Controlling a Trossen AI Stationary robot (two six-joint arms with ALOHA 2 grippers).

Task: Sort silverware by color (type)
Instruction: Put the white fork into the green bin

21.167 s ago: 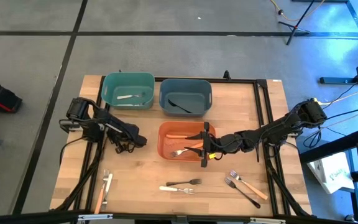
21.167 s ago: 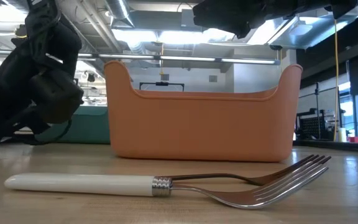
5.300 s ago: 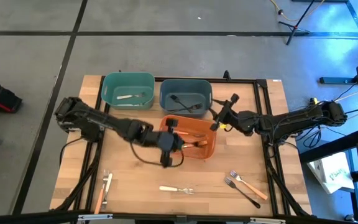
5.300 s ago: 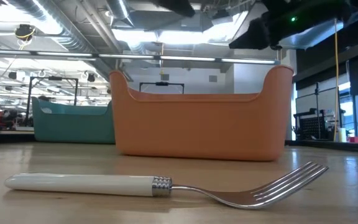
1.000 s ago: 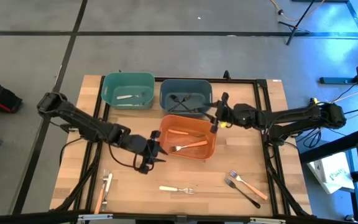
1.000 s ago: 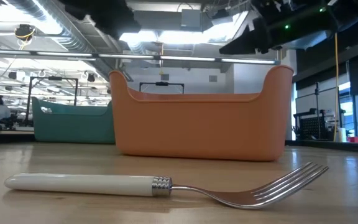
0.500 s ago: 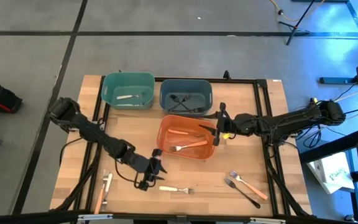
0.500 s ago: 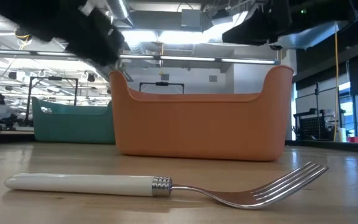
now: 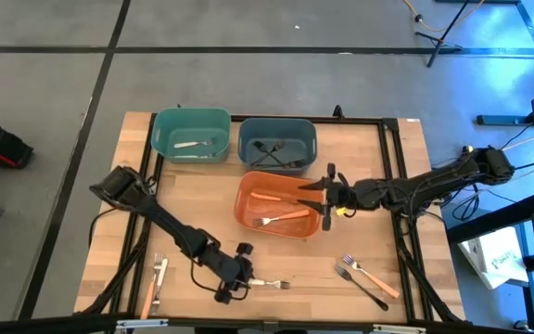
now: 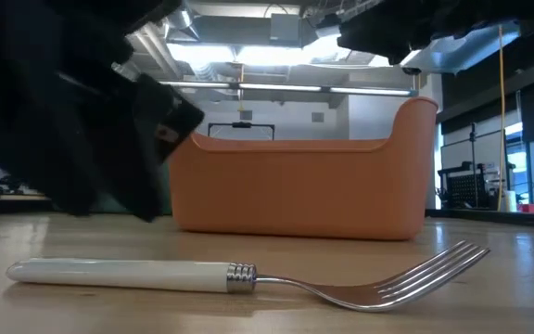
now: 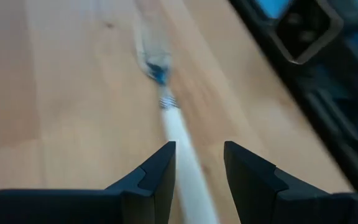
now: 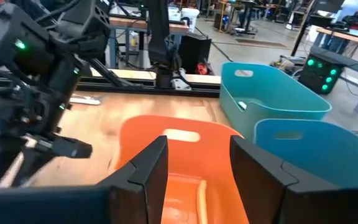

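Left gripper (image 9: 233, 283) sits at the handle end of the white-handled fork (image 9: 263, 282), fingers (image 11: 156, 177) spread with the handle running between them, not clamped. Fork lies flat on the table (image 9: 193, 223) on the near side of the orange bin (image 9: 247, 192), long axis parallel to the table's front edge, tines pointing toward the right arm's side. Right gripper (image 9: 325, 202) hovers at the orange bin's right rim, fingers (image 12: 146, 171) apart, holding nothing. Two forks (image 9: 364, 276) lie near the table's right front corner.
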